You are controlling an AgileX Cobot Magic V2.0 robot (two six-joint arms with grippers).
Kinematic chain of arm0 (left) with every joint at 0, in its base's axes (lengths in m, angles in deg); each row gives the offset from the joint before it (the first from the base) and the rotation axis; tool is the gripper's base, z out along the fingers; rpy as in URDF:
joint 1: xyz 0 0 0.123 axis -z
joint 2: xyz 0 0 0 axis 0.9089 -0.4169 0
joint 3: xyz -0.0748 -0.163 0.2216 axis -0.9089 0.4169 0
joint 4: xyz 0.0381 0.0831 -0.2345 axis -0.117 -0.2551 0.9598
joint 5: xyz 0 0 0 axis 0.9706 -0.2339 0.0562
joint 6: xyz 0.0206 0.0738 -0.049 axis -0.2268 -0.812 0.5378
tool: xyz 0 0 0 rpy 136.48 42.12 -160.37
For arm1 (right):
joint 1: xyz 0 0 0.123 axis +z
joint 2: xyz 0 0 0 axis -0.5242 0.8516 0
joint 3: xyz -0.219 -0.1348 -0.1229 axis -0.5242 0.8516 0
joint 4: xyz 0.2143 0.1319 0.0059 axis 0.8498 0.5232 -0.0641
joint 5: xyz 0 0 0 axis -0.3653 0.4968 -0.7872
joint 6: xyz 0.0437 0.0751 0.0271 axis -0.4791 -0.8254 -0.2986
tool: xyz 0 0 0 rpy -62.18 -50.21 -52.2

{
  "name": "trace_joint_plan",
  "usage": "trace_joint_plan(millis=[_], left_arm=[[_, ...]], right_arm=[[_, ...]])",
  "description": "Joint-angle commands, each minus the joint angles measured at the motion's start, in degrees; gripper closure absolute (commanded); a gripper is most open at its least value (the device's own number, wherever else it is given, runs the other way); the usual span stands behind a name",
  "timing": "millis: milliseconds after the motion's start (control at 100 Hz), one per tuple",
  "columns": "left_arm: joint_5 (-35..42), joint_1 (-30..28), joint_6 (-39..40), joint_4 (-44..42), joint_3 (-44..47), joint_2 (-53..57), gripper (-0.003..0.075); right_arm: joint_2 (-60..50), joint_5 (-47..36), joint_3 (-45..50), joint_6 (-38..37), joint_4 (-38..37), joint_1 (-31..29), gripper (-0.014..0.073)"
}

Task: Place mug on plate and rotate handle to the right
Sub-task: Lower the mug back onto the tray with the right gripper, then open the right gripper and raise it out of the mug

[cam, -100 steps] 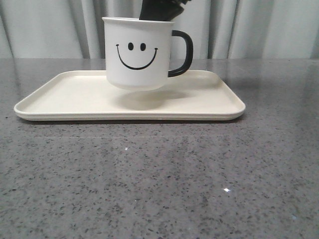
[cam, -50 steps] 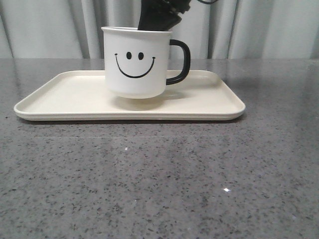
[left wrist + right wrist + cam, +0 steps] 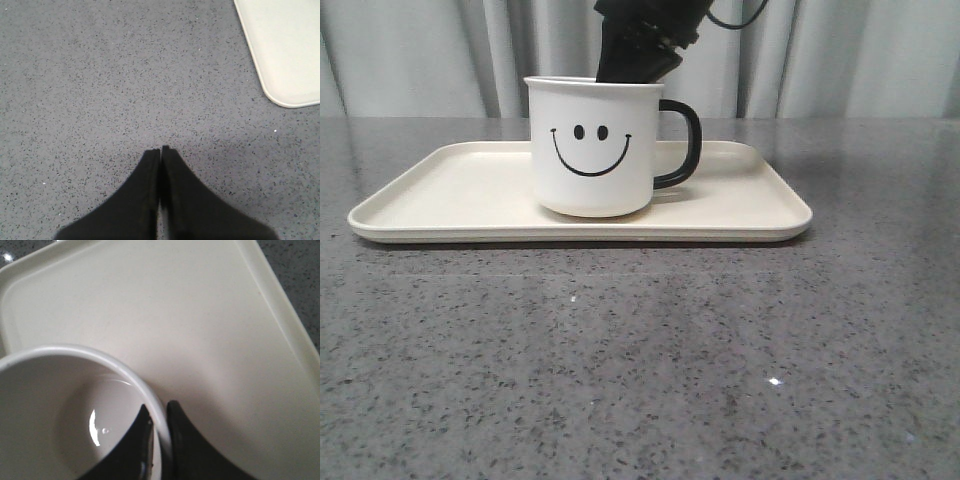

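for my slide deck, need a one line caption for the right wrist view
Right hand pinching the white mug's rim over the cream plate.

Grey speckled stone-look tabletop (image 3: pixel 640 380) w/ glossy sheen, pale grey pleated curtain (image 3: pixel 860 60) hanging behind it

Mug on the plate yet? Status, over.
Right gripper clamped on mug rim. Mug down on plate, handle right. Left gripper shut, idle. Nothing obstructing.

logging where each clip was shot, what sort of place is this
Probably a staged tabletop test bench rather than a home kitchen: a speckled grey stone-look table, pale pleated curtains closing off the back, and just a cream tray with a smiley mug held at the rim by the right gripper.
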Motion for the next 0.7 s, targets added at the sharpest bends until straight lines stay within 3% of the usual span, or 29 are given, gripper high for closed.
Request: trace_joint_plan(millis=[0, 440, 690], left_arm=[[2.40, 0.33, 0.58, -1.37, -1.30, 0.00, 0.0740], [2.40, 0.33, 0.58, -1.37, -1.30, 0.00, 0.0740], [2.40, 0.33, 0.58, -1.37, -1.30, 0.00, 0.0740]], right_arm=[[-3.59, -0.63, -1.83, 0.09, 2.75, -0.17, 0.0655], [-3.59, -0.58, -1.83, 0.09, 2.80, -0.17, 0.0646], [-3.59, -0.63, -1.89, 0.09, 2.87, -0.17, 0.0556]])
